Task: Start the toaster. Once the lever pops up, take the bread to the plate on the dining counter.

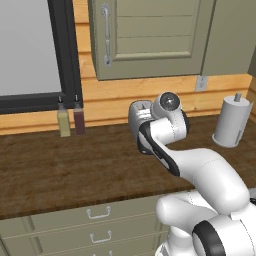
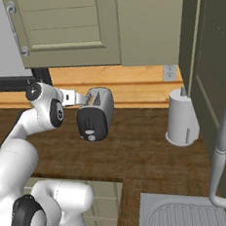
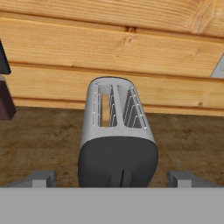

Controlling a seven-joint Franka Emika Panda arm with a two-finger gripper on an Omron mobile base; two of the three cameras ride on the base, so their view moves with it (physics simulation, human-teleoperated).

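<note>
Silver-grey toaster (image 3: 117,131) stands just ahead of the wide-open, empty hand (image 3: 113,178), bread (image 3: 105,110) in its left slot. Rigid, likely stable; press the end-face lever slot (image 3: 121,177).

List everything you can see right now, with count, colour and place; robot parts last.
toaster: 1, silver with black end, on worktop by the wall
bread: 1, tan, in a toaster slot
paper towel roll: 1, white, on worktop by the tall panel
bottles: 2, olive and dark red, against the wall below the window
outlet: 1, grey, on wood wall
sink: 1, grey
drawers: pale green, under worktop
gripper: 1, open, behind the toaster's black end
</note>
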